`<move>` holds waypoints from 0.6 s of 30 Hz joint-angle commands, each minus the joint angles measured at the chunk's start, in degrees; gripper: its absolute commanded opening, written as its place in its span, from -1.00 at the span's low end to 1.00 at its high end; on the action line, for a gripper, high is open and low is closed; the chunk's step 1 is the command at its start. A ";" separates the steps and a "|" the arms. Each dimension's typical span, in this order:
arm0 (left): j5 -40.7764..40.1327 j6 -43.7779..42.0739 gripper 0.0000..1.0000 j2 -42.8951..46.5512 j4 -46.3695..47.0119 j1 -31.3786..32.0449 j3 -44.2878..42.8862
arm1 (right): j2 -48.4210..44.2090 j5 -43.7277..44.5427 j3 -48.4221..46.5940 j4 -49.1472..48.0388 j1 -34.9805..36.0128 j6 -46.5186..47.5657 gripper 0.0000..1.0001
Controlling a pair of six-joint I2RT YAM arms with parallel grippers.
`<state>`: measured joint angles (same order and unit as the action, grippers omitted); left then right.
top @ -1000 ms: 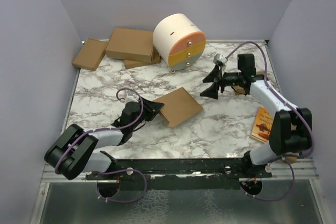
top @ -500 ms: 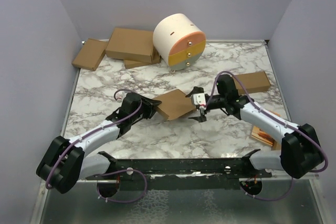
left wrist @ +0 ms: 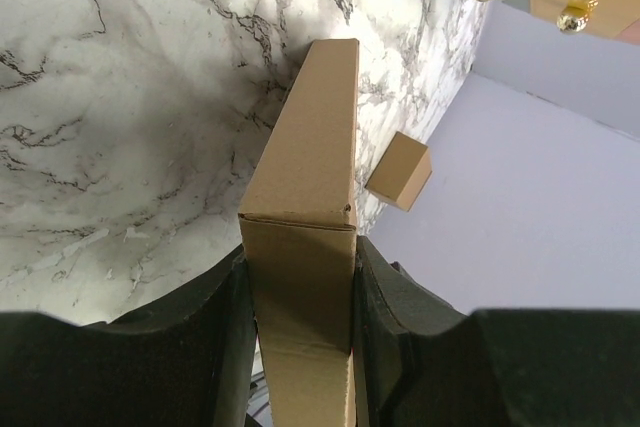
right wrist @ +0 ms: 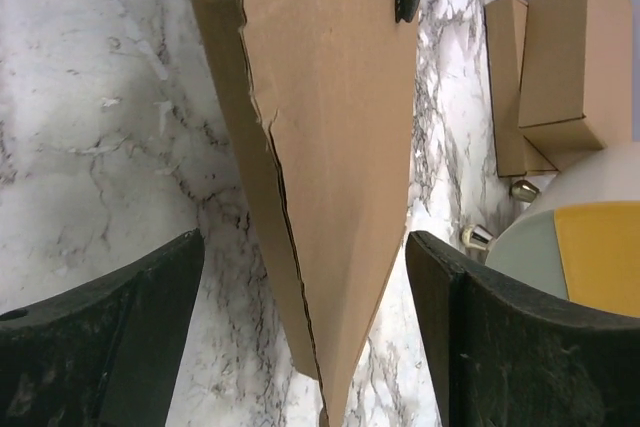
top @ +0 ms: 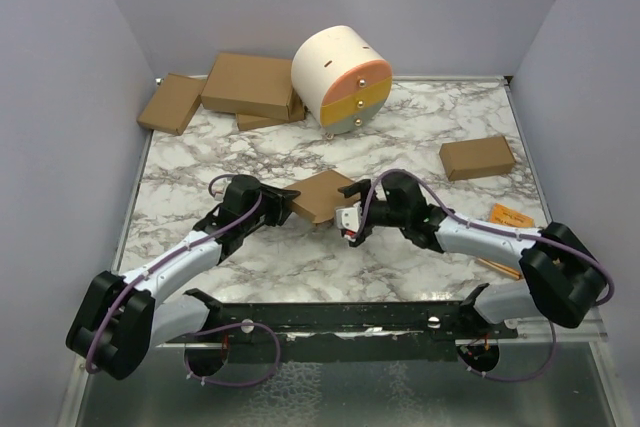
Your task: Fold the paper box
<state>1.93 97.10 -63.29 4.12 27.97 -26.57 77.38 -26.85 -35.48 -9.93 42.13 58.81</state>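
The paper box (top: 322, 194) is a thin folded brown cardboard mailer in the middle of the table, held edge-on and tilted. My left gripper (top: 287, 198) is shut on its left end; in the left wrist view the box (left wrist: 305, 177) sits pinched between both fingers (left wrist: 225, 327). My right gripper (top: 350, 213) is open at the box's right corner. In the right wrist view the box's pointed corner (right wrist: 330, 107) reaches down between the spread jaws, touching neither finger (right wrist: 150, 297).
A white round drawer unit (top: 342, 79) with orange, yellow and grey fronts stands at the back. Larger brown cartons (top: 248, 84) and a flat one (top: 171, 103) lie back left. A small thick carton (top: 478, 157) and an orange card (top: 513, 215) lie at right.
My right arm moved a little left and down, and now brackets the box's corner. My left gripper kept the box in about the same place and turned it a little.
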 commanded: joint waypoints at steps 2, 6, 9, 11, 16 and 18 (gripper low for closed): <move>0.93 2.30 -0.62 1.13 -2.38 -0.59 -0.95 | 2.74 8.32 0.90 -9.23 3.24 -0.40 0.49; 1.06 2.37 -0.62 1.25 -1.98 -0.71 -0.77 | 3.37 9.21 1.40 -10.62 3.95 -0.45 0.28; 1.38 2.53 -0.61 1.32 -1.50 -0.72 -0.55 | 3.77 9.27 1.38 -10.89 4.18 -0.68 0.11; 1.64 2.74 -0.61 1.39 -0.73 -0.72 -0.14 | 3.88 9.29 1.28 -10.79 4.27 -1.23 -0.01; 1.67 3.18 -0.32 2.03 -0.39 -0.72 0.24 | 3.42 9.75 0.87 -10.75 4.28 -2.58 -0.20; 1.66 3.16 -0.12 2.36 -0.95 -0.72 0.01 | 3.23 10.09 0.71 -10.73 4.28 -3.14 -0.23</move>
<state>3.01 98.43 -62.65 4.16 27.44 -26.55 80.73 -18.85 -34.48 -18.13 46.04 57.45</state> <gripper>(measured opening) 0.386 0.405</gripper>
